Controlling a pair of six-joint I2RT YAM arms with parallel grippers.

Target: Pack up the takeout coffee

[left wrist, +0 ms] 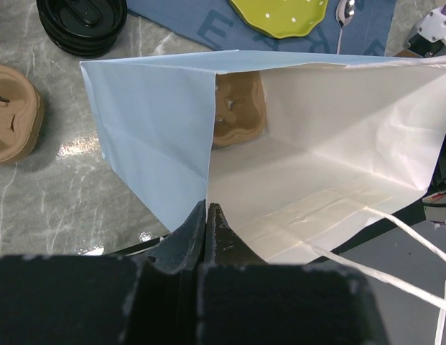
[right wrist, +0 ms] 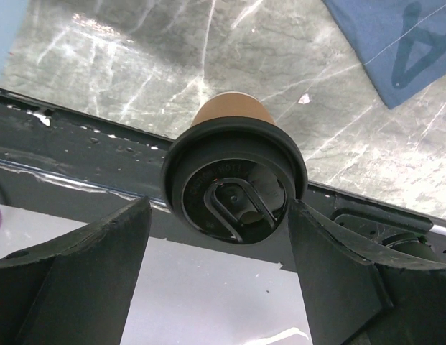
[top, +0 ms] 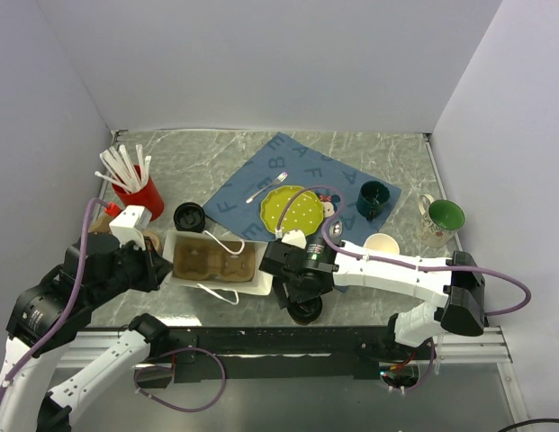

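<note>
Grey marbled tabletop (top: 216, 153) runs under pale walls. At its near side the left gripper (left wrist: 207, 224) has its jaws pressed together on the rim of the white paper bag (left wrist: 151, 122), pinching it at a corner fold. Beyond those jaws the bag's mouth gapes, with a cardboard cup carrier (left wrist: 240, 108) deep inside.

The right gripper (right wrist: 219, 210) has its jaws spread. The takeout coffee (right wrist: 208, 154) sits between them at the table's near edge, its black lid facing the wrist. One finger looks to meet the lid's rim; the other stands just clear. Past these jaws lies a blue cloth (right wrist: 402, 43).
</note>
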